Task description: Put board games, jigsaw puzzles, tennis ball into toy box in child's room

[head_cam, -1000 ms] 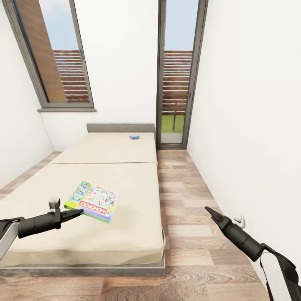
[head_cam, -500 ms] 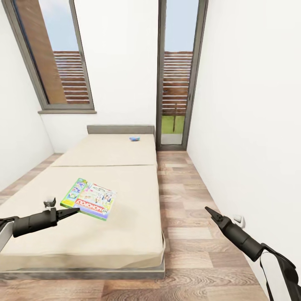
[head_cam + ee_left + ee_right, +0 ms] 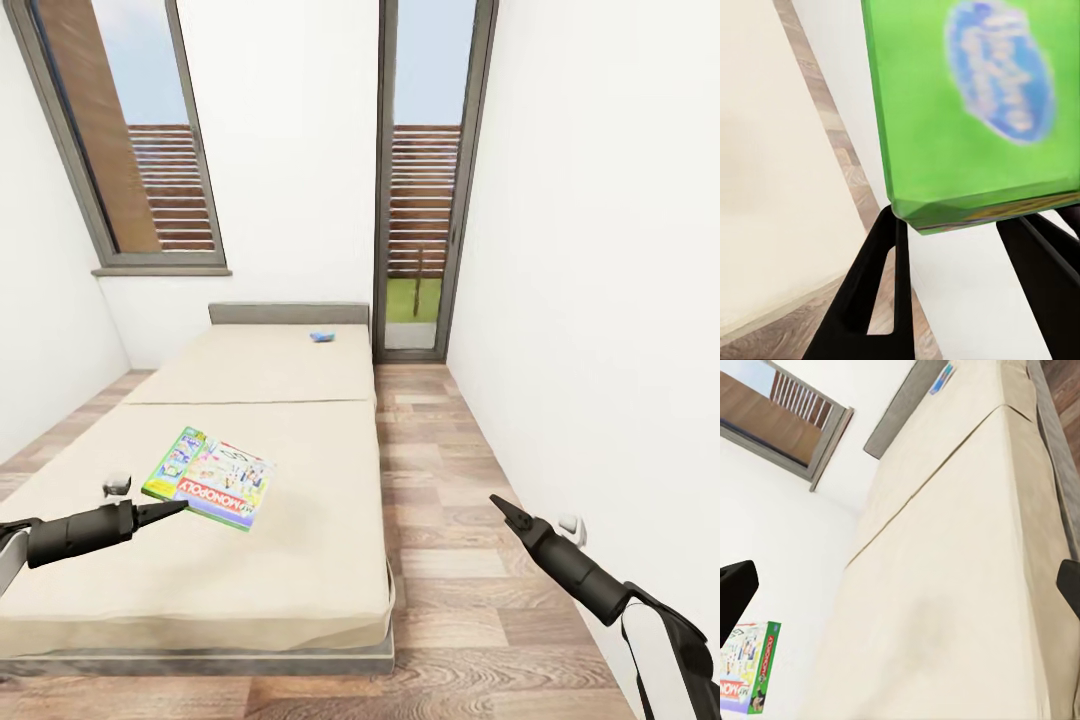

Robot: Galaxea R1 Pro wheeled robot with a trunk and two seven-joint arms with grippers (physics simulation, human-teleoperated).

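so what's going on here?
The robot stands at the foot of the bed. Its left hand is shut on an edge of the Monopoly box and holds it lifted off the mattress; a shadow lies beside the box. The left wrist view shows the box's green underside between the fingers. The right hand hangs empty over the wood floor beside the bed. A small blue game box lies near the headboard. No toy box is in sight here.

We read "MONOPOLY" in white letters on the red banner of the large green-and-white flat game box; nothing else is legible.
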